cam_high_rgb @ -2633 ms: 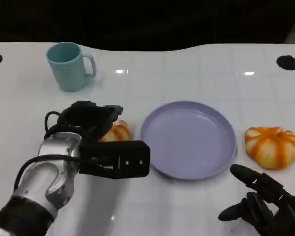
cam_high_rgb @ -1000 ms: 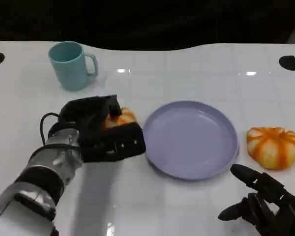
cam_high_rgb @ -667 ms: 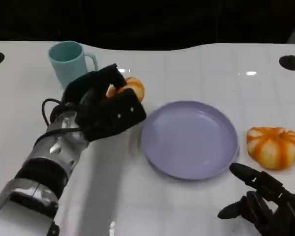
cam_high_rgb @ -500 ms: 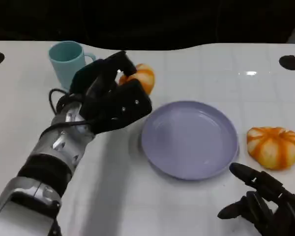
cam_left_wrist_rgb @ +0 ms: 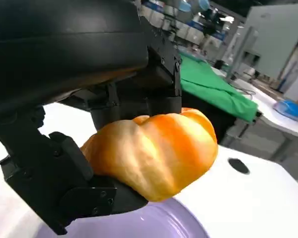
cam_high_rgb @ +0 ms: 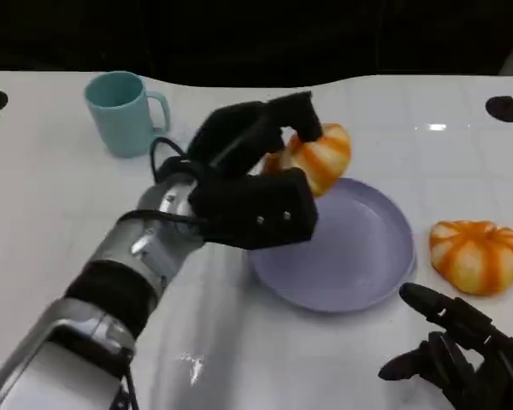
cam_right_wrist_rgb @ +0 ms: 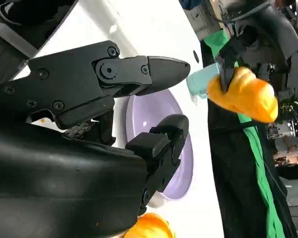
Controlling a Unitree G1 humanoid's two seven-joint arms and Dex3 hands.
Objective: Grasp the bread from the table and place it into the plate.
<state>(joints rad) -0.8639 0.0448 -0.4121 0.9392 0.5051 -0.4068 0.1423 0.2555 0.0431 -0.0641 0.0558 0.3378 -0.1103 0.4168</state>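
Bread (cam_high_rgb: 318,157), an orange-striped bun, is gripped in the left hand (cam_high_rgb: 252,184), raised over the lavender plate's (cam_high_rgb: 368,256) rim at about 11 o'clock of the plate; the left wrist view shows black fingers (cam_left_wrist_rgb: 64,188) wrapped round it above the plate; a teal mug (cam_high_rgb: 122,113) stands on the white table (cam_high_rgb: 60,213) at 10 o'clock of the hand; a second bun (cam_high_rgb: 475,254) lies at 3 o'clock of the plate; the right hand (cam_high_rgb: 462,359) rests at 5 o'clock, fingers spread, holding nothing.
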